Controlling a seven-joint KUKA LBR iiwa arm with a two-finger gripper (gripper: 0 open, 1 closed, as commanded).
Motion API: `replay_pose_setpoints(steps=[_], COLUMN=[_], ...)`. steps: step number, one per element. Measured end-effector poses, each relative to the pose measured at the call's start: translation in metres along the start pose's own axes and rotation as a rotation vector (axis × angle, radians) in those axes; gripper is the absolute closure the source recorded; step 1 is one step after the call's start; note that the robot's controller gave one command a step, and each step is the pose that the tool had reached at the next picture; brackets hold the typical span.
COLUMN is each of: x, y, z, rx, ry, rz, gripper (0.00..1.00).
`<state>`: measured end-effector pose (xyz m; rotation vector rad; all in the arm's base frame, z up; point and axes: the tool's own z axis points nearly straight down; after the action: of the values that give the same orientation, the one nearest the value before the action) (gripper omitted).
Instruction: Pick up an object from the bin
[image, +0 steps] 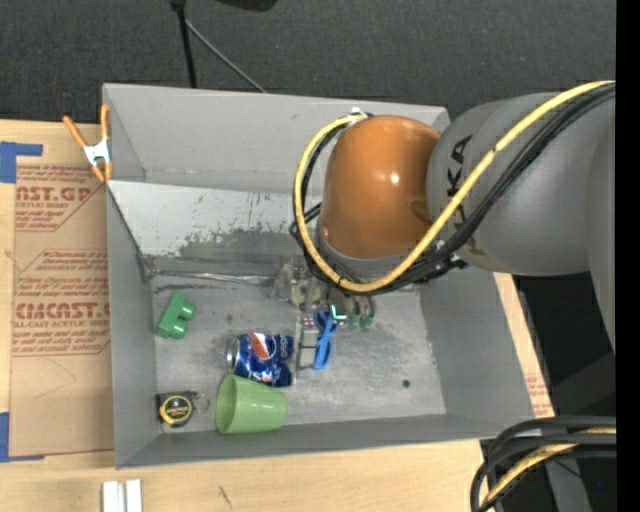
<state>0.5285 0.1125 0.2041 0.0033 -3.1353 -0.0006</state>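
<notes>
I have the jaws low over the middle of the bin (400, 372), under the orange wrist cover (375, 190). I cannot tell whether they are open or closed, because the cover hides most of them. Right beneath them lies a slim blue piece (323, 342), a clip by the look of it, with its long side running toward the front wall. The crushed can (262, 358) is just beside it on the left, perhaps touching, and a small green bit (360, 322) sits near its other side. The cup (248, 406) lies on its side against the can. The tape measure (175, 408) is in the front left corner, and the green block (175, 315) is well apart by the left wall.

I judge the blue piece the one to take. To do it well, I would close across its narrow width, not along its length. I would stay centred so the can-side jaw does not catch the can. Then I would go down close to the floor, close firmly, lift straight up, and check that the piece comes away alone.
</notes>
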Motion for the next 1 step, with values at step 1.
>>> replay_pose_setpoints(steps=[1], x=[0.0018], y=[0.0091], z=[0.1325], rx=[-0.002], ry=[-0.018], rz=[0.182], gripper=[0.0])
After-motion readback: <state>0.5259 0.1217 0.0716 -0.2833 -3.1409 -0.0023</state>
